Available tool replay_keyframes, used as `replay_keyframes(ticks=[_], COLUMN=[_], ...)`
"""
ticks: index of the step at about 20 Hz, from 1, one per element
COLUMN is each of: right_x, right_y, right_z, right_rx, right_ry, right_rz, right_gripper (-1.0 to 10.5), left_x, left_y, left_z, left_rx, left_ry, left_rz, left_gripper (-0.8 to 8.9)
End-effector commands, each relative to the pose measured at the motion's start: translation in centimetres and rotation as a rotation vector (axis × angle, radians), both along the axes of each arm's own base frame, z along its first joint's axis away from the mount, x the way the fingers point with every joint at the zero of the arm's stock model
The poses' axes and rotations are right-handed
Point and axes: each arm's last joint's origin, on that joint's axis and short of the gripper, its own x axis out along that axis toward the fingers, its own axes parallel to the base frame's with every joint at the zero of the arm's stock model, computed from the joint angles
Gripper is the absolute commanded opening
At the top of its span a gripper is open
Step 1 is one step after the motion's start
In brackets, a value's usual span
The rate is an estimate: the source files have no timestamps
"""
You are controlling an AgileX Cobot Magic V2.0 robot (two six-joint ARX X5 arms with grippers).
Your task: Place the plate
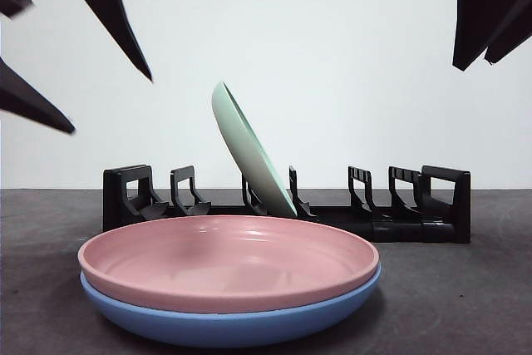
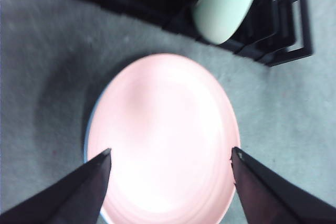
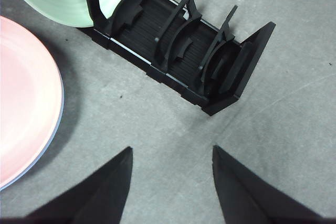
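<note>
Jaws spread wide and empty, the left gripper (image 2: 170,156) hovers over the pink plate (image 1: 229,259), stacked on a blue plate (image 1: 233,322) near the tabletop's front edge, likely rigid, smooth-glazed and best pinched at its rim.

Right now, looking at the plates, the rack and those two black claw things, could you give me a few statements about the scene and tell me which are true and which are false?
1. The round pink plate lies stacked on the round blue plate. True.
2. The pale green plate lies flat on the table. False: it leans in the black slotted dish rack.
3. The left gripper holds the pink plate. False: it is open above it, holding nothing.
4. The right gripper is open over the grey table, holding nothing. True.
</note>
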Motion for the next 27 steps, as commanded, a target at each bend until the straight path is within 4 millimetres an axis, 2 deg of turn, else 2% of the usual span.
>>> replay_keyframes(ticks=[1, 5, 8, 10, 14, 16, 18, 23, 27], right_x=[0.1, 0.0, 0.0, 0.1, 0.5, 1.0, 2.1, 7.1, 11.3], right_y=[0.2, 0.4, 0.5, 0.6, 1.2, 1.7, 2.7, 6.8, 10.1], right_z=[0.5, 0.4, 0.5, 0.6, 1.2, 1.9, 3.1, 7.0, 8.0], right_rx=[0.028, 0.063, 0.095, 0.112, 0.224, 0.303, 0.364, 0.440, 0.453], right_ry=[-0.008, 0.015, 0.025, 0.013, -0.014, -0.016, 0.015, 0.172, 0.283], right_rz=[0.000, 0.038, 0.051, 0.059, 0.119, 0.140, 0.143, 0.171, 0.185], right_gripper=[2.4, 2.4, 2.4, 2.4, 2.4, 2.4, 2.4, 2.4, 2.4], left_x=[-0.6, -2.1, -3.2, -4.0, -4.3, -4.2, -4.1, -4.1, -4.1], left_y=[0.8, 3.2, 5.1, 6.4, 8.3, 8.7, 9.0, 9.1, 9.1], left_z=[1.6, 3.8, 5.0, 5.6, 6.1, 6.1, 6.1, 6.1, 6.1], left_rx=[0.021, 0.107, 0.264, 0.419, 0.714, 0.759, 0.768, 0.745, 0.710], left_ry=[-0.127, -0.391, -0.601, -0.711, -0.770, -0.762, -0.752, -0.743, -0.733], left_rz=[-0.057, -0.121, -0.158, -0.094, 0.057, 0.088, 0.111, 0.134, 0.156], left_gripper=[3.63, 3.63, 3.62, 3.61, 3.39, 3.40, 3.40, 3.40, 3.40])
